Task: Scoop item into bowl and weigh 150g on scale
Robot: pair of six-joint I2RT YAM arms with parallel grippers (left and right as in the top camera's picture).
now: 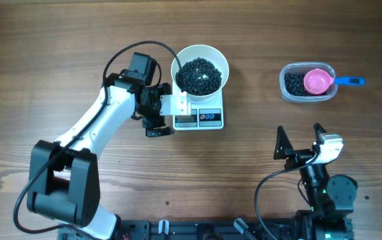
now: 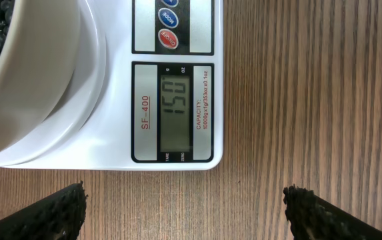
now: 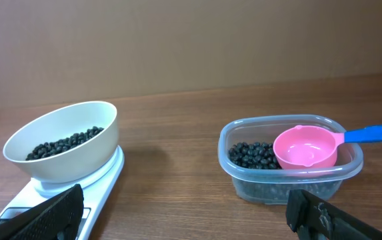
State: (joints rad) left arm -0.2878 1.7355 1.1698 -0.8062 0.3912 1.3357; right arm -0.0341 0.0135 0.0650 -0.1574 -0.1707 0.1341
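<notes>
The white bowl (image 1: 220, 61) stands on the white scale (image 1: 212, 119) and holds a heap of shiny black beans (image 1: 200, 74). In the left wrist view the scale's display (image 2: 175, 110) reads 150, with the bowl (image 2: 37, 87) beside it. My left gripper (image 1: 160, 111) hovers at the scale's left edge, open and empty, its fingertips (image 2: 61, 210) over bare wood. My right gripper (image 1: 299, 140) rests near the front right, open and empty, facing the bowl (image 3: 77, 160) and the scale (image 3: 104, 183).
A clear plastic tub (image 1: 288, 92) at the back right holds more beans (image 3: 252, 155) and a pink scoop (image 1: 317, 81) with a blue handle (image 3: 371, 133). Wood tabletop lies between the scale and the tub.
</notes>
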